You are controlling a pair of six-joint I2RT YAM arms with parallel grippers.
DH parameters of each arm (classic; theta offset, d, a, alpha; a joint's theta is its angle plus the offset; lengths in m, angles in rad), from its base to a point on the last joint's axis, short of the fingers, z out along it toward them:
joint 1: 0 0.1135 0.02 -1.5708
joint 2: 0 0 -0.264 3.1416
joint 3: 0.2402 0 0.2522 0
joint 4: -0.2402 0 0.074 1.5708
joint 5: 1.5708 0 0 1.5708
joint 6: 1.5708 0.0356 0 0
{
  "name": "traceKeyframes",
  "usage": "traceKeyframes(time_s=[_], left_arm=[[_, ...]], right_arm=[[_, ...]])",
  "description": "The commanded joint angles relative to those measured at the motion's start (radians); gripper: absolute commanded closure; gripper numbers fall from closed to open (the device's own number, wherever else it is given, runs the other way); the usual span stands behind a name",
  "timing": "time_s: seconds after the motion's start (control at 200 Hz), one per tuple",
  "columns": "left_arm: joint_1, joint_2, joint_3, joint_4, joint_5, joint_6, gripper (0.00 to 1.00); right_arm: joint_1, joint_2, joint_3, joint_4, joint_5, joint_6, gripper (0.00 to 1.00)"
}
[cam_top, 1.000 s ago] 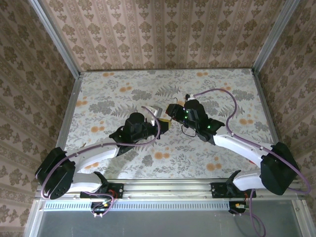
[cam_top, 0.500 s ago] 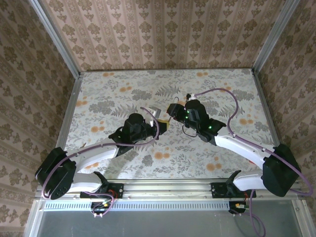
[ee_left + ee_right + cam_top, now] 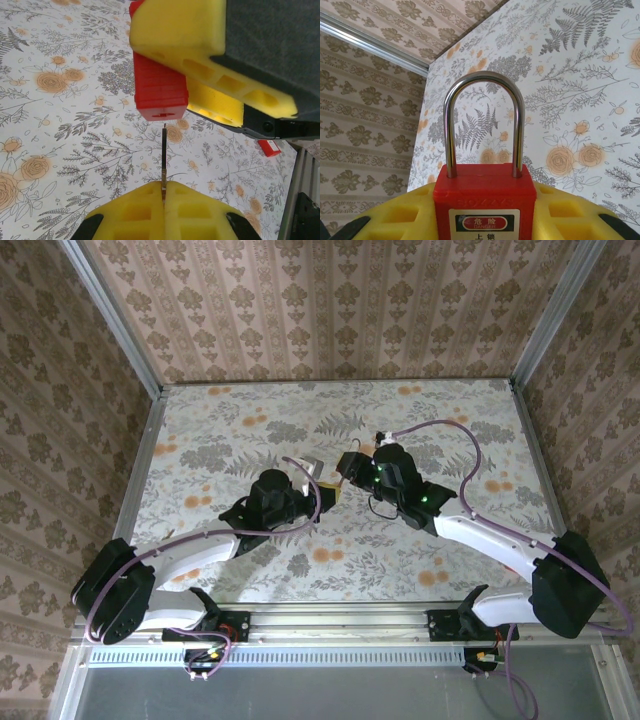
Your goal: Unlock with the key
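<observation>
Floral table (image 3: 250,420) lies below. Left tool (image 3: 163,197), clamped shut on the key (image 3: 163,160), aims its blade lengthwise at twelve o'clock toward the padlock (image 3: 160,92), just apart, gripped by the right tool (image 3: 352,468).

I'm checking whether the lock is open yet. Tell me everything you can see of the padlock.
The padlock has a red, plastic-looking body and a shiny steel shackle, both legs seated in the body, so it looks locked. Its label reads DANGER under Chinese characters. The right tool clamps its body between yellow pads, above the table. The key, pinched in the left tool, points at its underside; contact is unclear.
</observation>
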Motion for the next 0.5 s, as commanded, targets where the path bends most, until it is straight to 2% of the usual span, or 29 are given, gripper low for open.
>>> traceKeyframes(time_s=[0.0, 0.495], left_arm=[[0.011, -0.017, 0.002, 0.03, 0.009, -0.018, 1.0], [0.021, -0.004, 0.006, 0.039, 0.014, -0.016, 1.0]], right_arm=[[0.009, -0.024, -0.014, 0.031, 0.022, -0.005, 0.92], [0.022, -0.018, -0.029, 0.037, 0.008, -0.009, 0.92]])
